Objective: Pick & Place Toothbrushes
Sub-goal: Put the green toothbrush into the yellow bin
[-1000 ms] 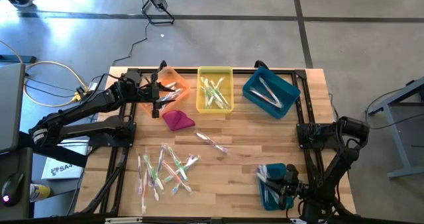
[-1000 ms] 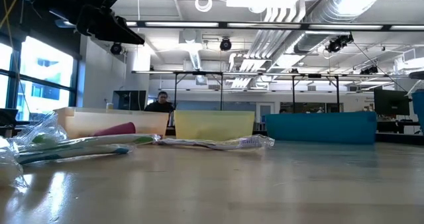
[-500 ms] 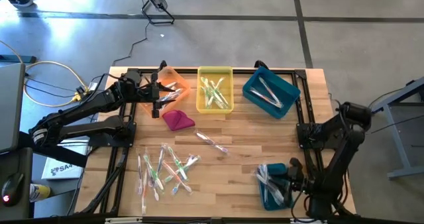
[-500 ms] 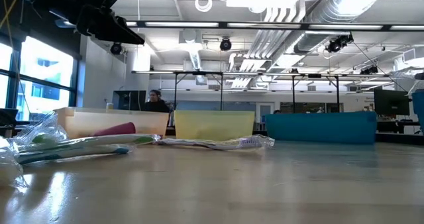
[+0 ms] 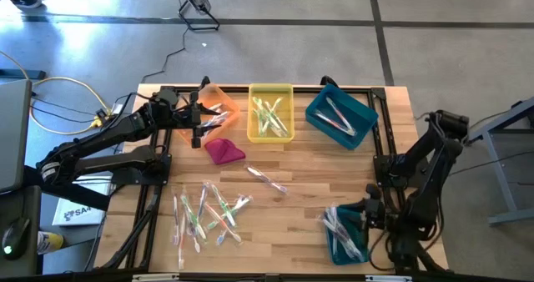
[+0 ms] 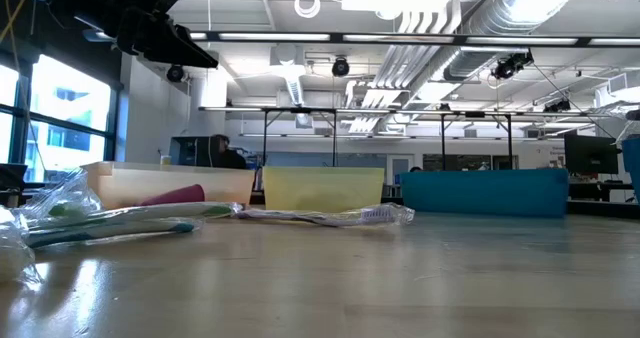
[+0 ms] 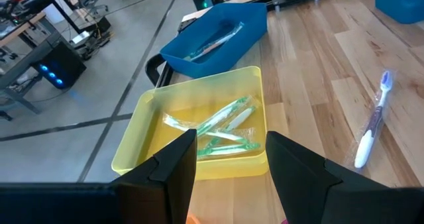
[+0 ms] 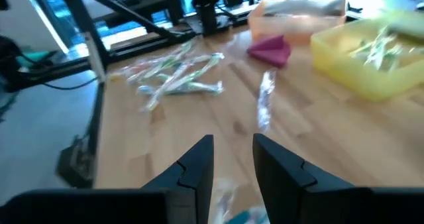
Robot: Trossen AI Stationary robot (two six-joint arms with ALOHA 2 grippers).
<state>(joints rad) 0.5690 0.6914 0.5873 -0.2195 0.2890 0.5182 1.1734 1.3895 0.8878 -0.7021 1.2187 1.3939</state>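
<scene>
Several wrapped toothbrushes (image 5: pixel 209 215) lie in a loose heap on the near left of the wooden table. A single toothbrush (image 5: pixel 267 179) lies alone mid-table. More lie in the yellow bin (image 5: pixel 271 113), the far blue bin (image 5: pixel 340 115) and the near-right teal bin (image 5: pixel 340 244). My left gripper (image 5: pixel 197 122) hovers open over the edge of the orange bin (image 5: pixel 213 107), with nothing between its fingers (image 7: pixel 179 164). My right gripper (image 5: pixel 365 216) hangs above the teal bin. It is open by a narrow gap (image 8: pixel 233 141) and nothing is in it.
A magenta cloth lump (image 5: pixel 224 151) lies in front of the orange bin. The three bins stand in a row along the far edge. Black frame rails run along both table sides. Bare wood lies between the heap and the teal bin.
My right gripper has risen from inside the near-right teal bin to well above it and has rolled about its own axis. The toothbrushes in that bin stay where they lay. A person in the room behind has walked leftward.
</scene>
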